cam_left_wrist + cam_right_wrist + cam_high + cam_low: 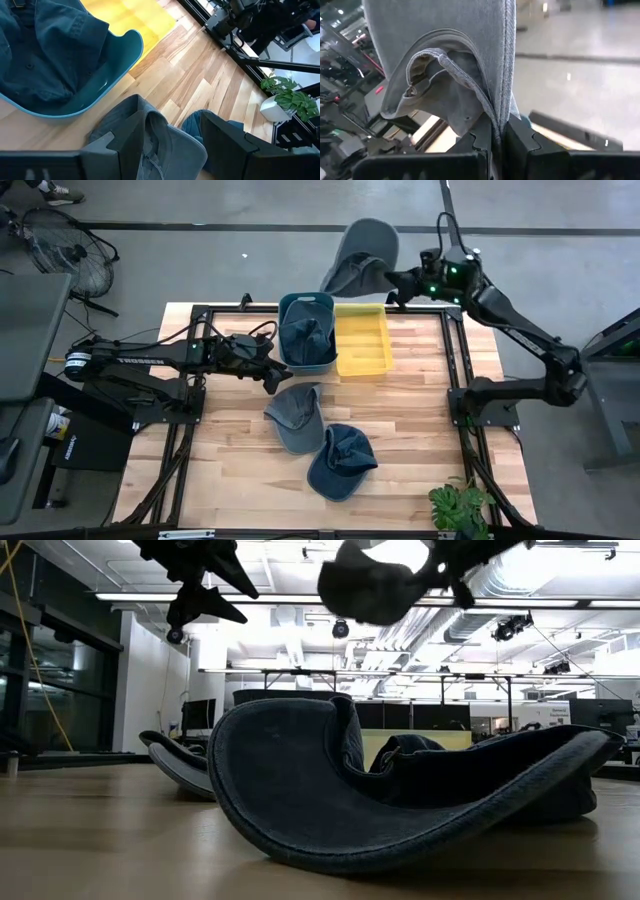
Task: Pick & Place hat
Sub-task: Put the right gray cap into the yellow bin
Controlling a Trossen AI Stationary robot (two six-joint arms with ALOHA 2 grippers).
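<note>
A grey cap (360, 255) is held up in the air by my right gripper (393, 280), over the table's far edge just beyond the yellow bin (362, 340); the low view shows the grey cap (375, 585) high up. A grey-blue cap (295, 418) and a dark blue cap (342, 462) lie on the table, and another dark cap (305, 330) sits in the teal bin (290, 358). My left gripper (160, 150) is open, hovering above the grey-blue cap (150, 135), beside the teal bin. My right gripper pinches the grey cap between its two shut fingers (520, 137), on the thin stitched edge of the brim (501, 107). The fingers come level from the table's right. The cap is lifted clear of everything and sticks out beyond the fingertips, its crown (435, 85) sagging open.
The teal and yellow bins stand side by side at the table's far middle. Black frame rails (455, 370) run along both sides of the table. A potted plant (460, 505) sits at the near right corner. Bare wood lies to the right of the caps.
</note>
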